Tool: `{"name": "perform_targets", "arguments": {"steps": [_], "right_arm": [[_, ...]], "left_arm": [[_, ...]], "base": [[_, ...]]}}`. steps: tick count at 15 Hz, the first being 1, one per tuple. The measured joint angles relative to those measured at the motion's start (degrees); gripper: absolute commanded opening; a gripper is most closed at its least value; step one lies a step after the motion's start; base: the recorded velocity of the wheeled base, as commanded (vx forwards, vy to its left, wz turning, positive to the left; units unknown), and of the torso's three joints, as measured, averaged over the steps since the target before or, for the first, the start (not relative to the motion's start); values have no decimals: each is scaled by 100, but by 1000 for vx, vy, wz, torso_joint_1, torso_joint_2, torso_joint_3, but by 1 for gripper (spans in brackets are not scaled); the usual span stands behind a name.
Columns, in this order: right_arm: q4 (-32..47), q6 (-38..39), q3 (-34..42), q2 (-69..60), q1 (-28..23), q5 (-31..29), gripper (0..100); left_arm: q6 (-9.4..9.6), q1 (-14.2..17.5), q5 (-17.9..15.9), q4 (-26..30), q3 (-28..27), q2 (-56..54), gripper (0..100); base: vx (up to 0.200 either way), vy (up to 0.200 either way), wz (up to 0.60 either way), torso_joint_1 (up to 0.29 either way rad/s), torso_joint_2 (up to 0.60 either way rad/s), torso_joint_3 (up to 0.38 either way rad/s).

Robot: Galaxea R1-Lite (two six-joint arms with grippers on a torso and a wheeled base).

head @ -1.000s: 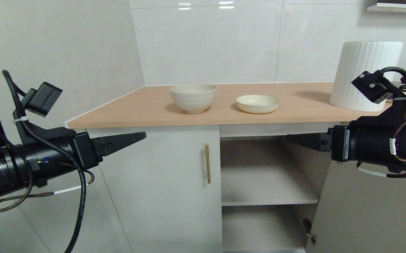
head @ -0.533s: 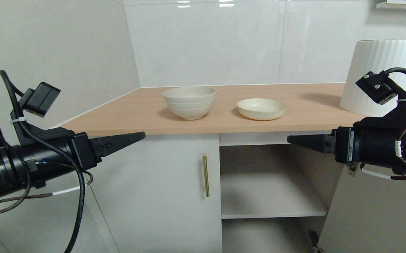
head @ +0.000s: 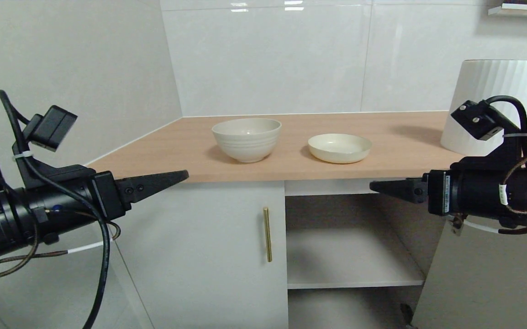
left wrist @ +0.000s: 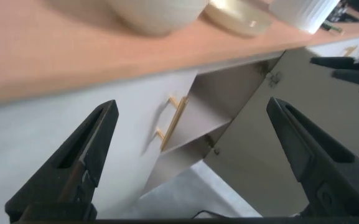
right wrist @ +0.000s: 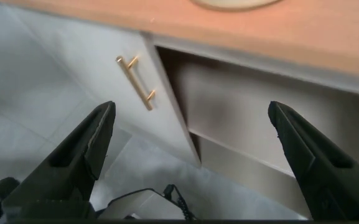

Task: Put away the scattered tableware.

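Observation:
A cream ribbed bowl (head: pixel 246 139) and a shallow cream plate (head: pixel 339 147) stand side by side on the wooden countertop (head: pixel 176 151). My left gripper (head: pixel 172 176) hangs in front of the closed cabinet door, about level with the counter edge and left of the bowl. It is open and holds nothing (left wrist: pixel 191 104). My right gripper (head: pixel 382 186) is at the open cabinet compartment, below the plate, also open and with nothing in it (right wrist: pixel 191 109). The left wrist view shows the bowl (left wrist: pixel 157 12) and the plate (left wrist: pixel 238 18) from above the counter edge.
A tall white ribbed container (head: pixel 496 105) stands on the counter at the right. The left cabinet door has a gold handle (head: pixel 267 234). The right door (head: pixel 487 274) is swung open, showing a bare white shelf (head: pixel 350 260). Tiled walls close the corner.
The whole picture has shifted, so the camera moved: the counter now sits lower and more of its top shows. Both grippers stay open, about where they were.

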Motion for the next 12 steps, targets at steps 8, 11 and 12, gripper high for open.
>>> {"name": "perform_targets", "arguments": {"steps": [8,11,12], "right_arm": [[-184,-17,18,245,-183,-6,100],[-227,-11,5,272,-215,-1,100],[-282,-20,2,289,-232,-1,100]], "left_arm": [[7,30,245,35,-41,69,100],[18,40,299,440,-306,166,100],[18,50,296,673,-482,207,100]], "base": [[0,0,0,168,-477,-290],[0,0,0,167,-396,-240],[0,0,0,71,-159,-105]]}}
